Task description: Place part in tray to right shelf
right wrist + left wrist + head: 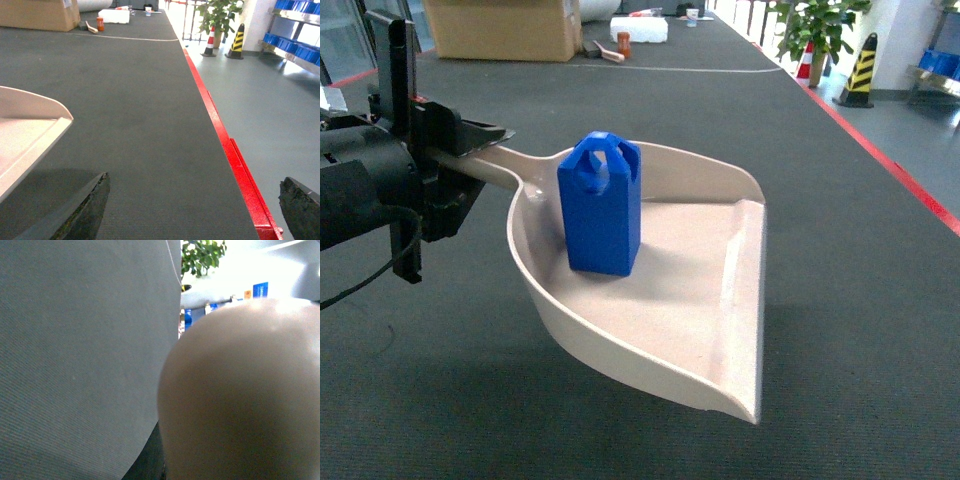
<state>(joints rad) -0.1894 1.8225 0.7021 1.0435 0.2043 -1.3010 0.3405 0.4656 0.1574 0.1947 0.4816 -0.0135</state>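
Head view | left gripper (470,150) clamped on beige tray (720,330) handle | blue part (601,205) upright inside tray | right gripper (195,210) fingers spread, holding nothing

the left gripper (470,150) was closed on the handle of the tray (720,340) at the left of the view. the tray was above a dark grey table (840,250), its flat lip toward the right. the part (601,205) stood upright inside the tray, near the handle end. far behind were a cardboard box (505,28), a white box (638,29), a plant (817,25) and a yellow-black cone (861,70). a red line (895,165) ran along the table's right edge.
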